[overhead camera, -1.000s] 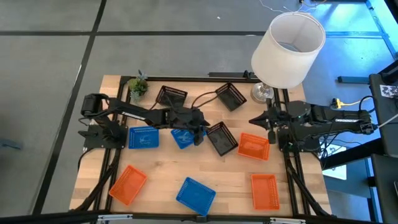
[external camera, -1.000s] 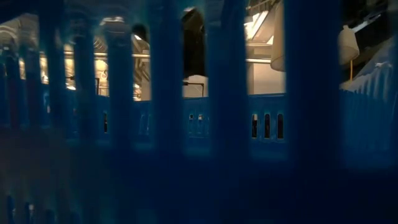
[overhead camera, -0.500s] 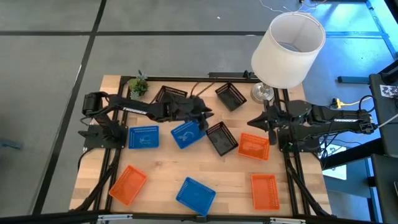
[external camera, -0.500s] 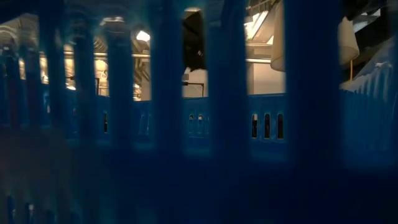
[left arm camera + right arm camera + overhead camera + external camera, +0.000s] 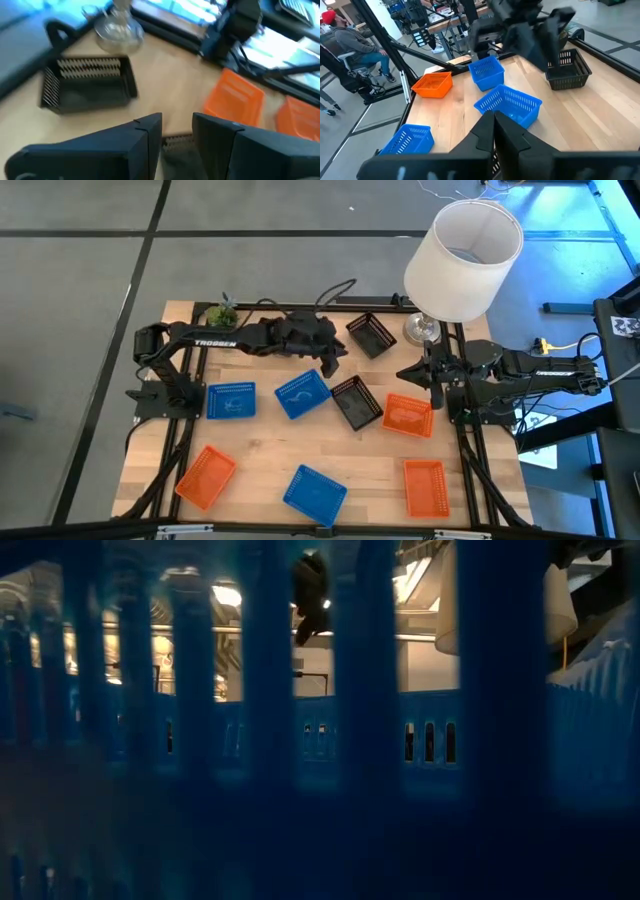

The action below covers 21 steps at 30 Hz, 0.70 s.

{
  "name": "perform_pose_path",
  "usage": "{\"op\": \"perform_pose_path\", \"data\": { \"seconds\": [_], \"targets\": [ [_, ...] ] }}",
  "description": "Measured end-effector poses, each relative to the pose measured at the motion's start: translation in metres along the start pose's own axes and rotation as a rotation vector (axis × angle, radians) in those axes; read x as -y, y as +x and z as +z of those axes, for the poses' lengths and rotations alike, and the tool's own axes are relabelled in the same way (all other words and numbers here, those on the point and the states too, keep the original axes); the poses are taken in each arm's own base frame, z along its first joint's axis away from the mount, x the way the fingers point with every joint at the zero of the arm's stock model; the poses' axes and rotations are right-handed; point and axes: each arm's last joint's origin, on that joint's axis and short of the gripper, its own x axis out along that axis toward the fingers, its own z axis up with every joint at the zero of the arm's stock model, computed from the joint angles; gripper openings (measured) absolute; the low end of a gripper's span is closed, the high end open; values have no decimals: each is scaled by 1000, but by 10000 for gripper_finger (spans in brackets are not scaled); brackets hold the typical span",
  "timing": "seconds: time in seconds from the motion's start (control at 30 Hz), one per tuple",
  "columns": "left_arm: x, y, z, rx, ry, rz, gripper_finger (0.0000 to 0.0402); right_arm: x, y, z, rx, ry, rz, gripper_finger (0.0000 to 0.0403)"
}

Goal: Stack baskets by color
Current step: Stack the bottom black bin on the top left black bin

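Observation:
Small lattice baskets lie scattered on the wooden table. There are three blue ones [image 5: 230, 400] [image 5: 303, 393] [image 5: 315, 492] and three orange ones [image 5: 205, 475] [image 5: 408, 415] [image 5: 424, 485]. Two black ones show [image 5: 370, 333] [image 5: 357, 402]. My left gripper [image 5: 335, 365] hangs open above the table between the middle blue basket and the far black basket [image 5: 87, 82], with nothing between its fingers [image 5: 177, 135]. My right gripper [image 5: 405, 373] is shut [image 5: 495, 125] and waits at the right edge, above the table.
A big white lampshade [image 5: 465, 245] on a glass foot [image 5: 120, 30] stands at the far right corner, and a small green plant [image 5: 220, 312] at the far left. A blue basket's wall [image 5: 370, 740] blocks the low view. A person [image 5: 350, 45] sits beyond the table.
My left gripper has risen and drawn back toward the table's far edge, away from the middle blue basket, staying open. That basket stays on the table and now shows in full. My right gripper has rolled a little in place.

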Motion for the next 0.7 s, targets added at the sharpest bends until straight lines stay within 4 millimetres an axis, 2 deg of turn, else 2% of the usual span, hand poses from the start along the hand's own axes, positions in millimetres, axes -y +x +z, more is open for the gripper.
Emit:
{"op": "perform_pose_path", "data": {
  "seconds": [0.2,0.37,0.57,0.7],
  "targets": [
    [15,18,-22,-80,26,-34,99,0,0,0,1,-1,-3,12],
    [24,42,-50,-158,120,-34,99,0,0,0,1,-3,-3,12],
    [31,60,-77,-215,177,17,99,0,0,0,0,-3,-3,12],
    [33,66,-87,-218,234,96,99,0,0,0,-1,-3,-3,12]
  ]
}}
